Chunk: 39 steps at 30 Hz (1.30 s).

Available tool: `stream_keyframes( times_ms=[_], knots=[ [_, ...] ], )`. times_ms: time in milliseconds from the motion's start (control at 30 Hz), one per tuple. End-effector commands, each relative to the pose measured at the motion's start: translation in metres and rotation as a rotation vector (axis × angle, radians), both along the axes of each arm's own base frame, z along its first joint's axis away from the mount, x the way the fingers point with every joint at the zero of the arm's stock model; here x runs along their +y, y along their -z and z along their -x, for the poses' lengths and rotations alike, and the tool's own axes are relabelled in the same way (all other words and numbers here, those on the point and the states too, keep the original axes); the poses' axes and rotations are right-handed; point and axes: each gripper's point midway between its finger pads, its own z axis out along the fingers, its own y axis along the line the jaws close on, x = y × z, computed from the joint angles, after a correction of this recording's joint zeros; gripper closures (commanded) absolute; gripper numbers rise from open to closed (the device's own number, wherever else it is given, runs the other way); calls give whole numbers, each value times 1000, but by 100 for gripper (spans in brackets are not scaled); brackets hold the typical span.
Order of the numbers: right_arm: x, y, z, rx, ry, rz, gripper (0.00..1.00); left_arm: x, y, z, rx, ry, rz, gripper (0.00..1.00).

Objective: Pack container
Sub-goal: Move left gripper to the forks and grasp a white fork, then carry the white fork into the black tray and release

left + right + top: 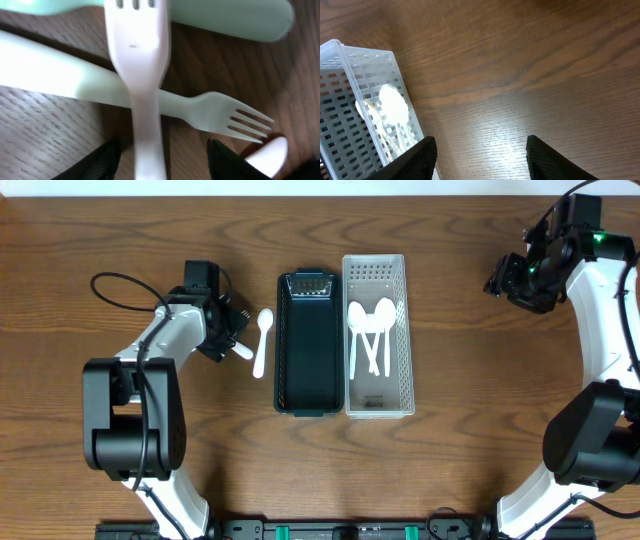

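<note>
Overhead view: dark container (305, 350) at mid-desk (470, 440), spoon-filled basket (378, 402) just right of it. Left gripper (160, 157) jaws apart beside a spoon (262, 340); right gripper (477, 155) jaws apart, far right.

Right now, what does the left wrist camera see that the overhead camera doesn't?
Only the left wrist view shows a white fork lying across a second fork. Only the overhead shows the dark bin, the white basket with spoons inside, and the right arm. Both show the wooden table and, probably, the loose spoon beside the left pincer.
</note>
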Motion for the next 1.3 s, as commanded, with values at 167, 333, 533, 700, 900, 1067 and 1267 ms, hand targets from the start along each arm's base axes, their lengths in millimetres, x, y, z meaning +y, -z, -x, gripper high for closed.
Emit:
stream_keyframes(
  times_ms=[167, 333, 533, 700, 900, 1067, 1267],
  knots=[
    [1, -3, -2, -10, -15, 3, 41, 11, 15, 19, 93, 42, -34, 65],
    [1, -2, 1, 2, -15, 0, 46, 20, 17, 32, 148, 81, -94, 66],
    [2, -1, 4, 16, -16, -2, 48, 23, 17, 43, 191, 160, -122, 88],
    [3, 0, 7, 28, -16, -5, 49, 22, 2, 39, 193, 332, -144, 93],
    [3, 1, 9, 38, -16, -6, 50, -7, -81, 12, 12, 592, -94, 94],
    [3, 0, 8, 33, -15, -5, 50, -67, -176, 8, -243, 814, -102, 94],
    [3, 0, 7, 30, -15, -5, 50, -121, -182, 31, -246, 994, -261, 94]
  ],
)
